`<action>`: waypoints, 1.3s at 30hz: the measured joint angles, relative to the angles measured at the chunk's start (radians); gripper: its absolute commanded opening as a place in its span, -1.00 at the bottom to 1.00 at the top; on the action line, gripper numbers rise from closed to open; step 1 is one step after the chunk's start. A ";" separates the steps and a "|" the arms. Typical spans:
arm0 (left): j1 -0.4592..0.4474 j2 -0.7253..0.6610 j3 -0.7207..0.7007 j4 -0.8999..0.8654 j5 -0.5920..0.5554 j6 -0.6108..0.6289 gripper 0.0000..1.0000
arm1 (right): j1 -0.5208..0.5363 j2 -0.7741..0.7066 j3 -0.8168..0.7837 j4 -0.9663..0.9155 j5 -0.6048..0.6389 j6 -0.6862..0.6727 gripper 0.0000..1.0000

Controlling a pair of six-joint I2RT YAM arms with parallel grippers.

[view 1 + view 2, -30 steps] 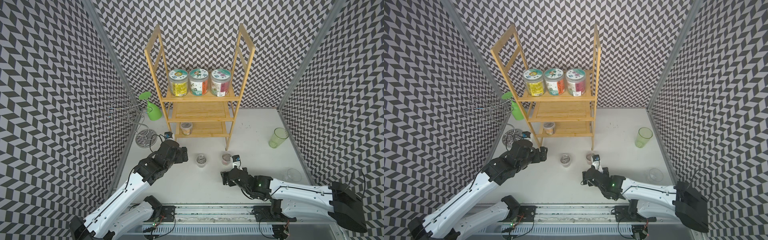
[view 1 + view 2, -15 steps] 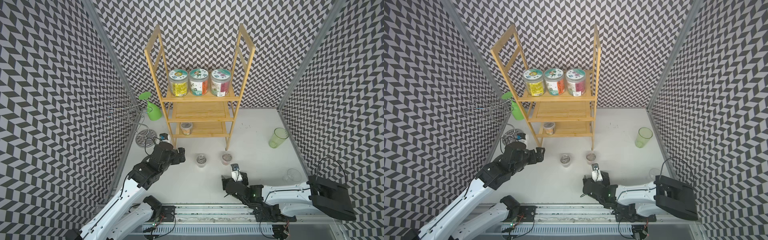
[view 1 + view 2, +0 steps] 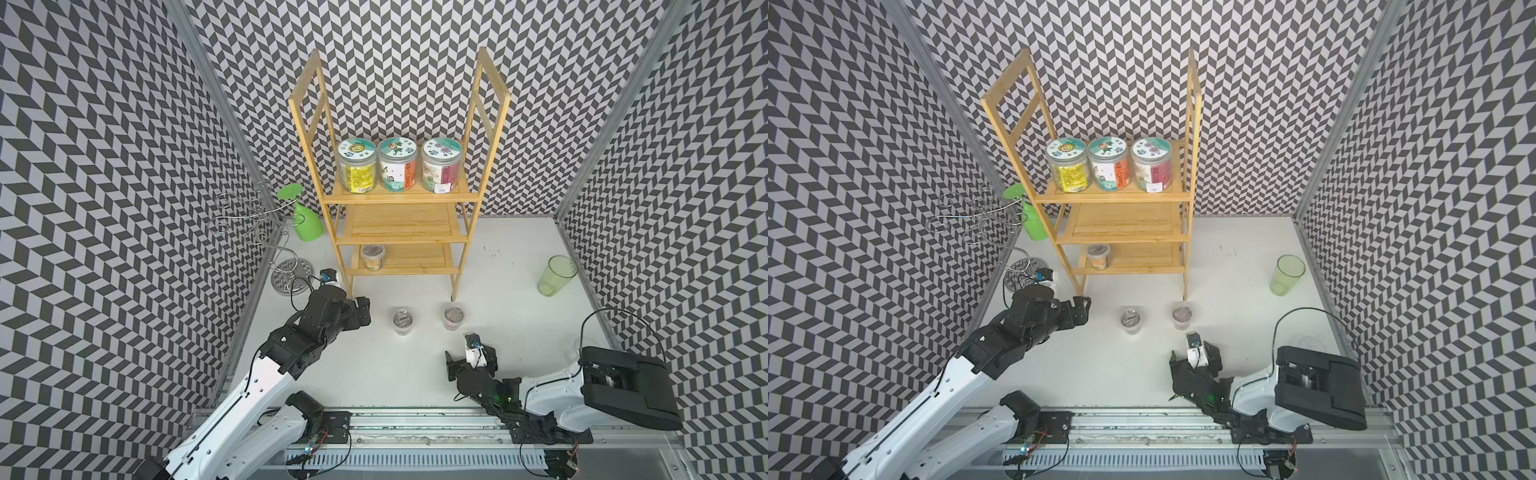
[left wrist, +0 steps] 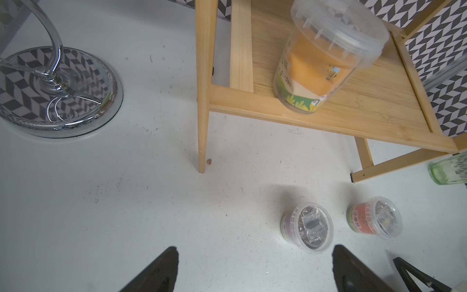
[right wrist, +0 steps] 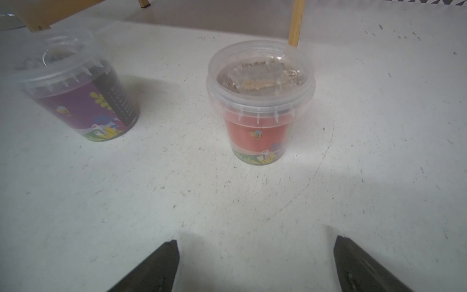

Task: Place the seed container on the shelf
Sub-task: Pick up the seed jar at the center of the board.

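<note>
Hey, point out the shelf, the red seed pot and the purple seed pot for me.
shelf [image 3: 401,220]: in a top view, on the bare middle tier.
red seed pot [image 5: 257,134]: right wrist view, on its red label.
purple seed pot [image 5: 73,106]: right wrist view, on its purple label.

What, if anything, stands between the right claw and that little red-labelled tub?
Nothing visible. The open right gripper faces the red-labelled tub across bare table; the purple-labelled tub stands off to one side.

Three tall labelled jars [image 3: 397,164], three small seed containers [image 3: 402,321], one green glass, one clear glass, one bamboo shelf [image 3: 401,224], one wire stand [image 3: 291,270].
</note>
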 measured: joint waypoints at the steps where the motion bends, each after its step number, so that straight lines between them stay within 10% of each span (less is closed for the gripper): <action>1: 0.000 0.000 -0.006 0.005 0.000 0.000 0.91 | -0.006 0.010 -0.008 0.027 0.000 -0.016 0.99; 20: 0.000 -0.016 -0.088 0.076 0.019 0.020 0.92 | -0.249 0.265 -0.021 0.545 -0.183 -0.387 0.99; 39: 0.000 -0.013 -0.097 0.112 0.015 0.058 0.93 | -0.366 0.389 0.058 0.705 -0.269 -0.437 0.90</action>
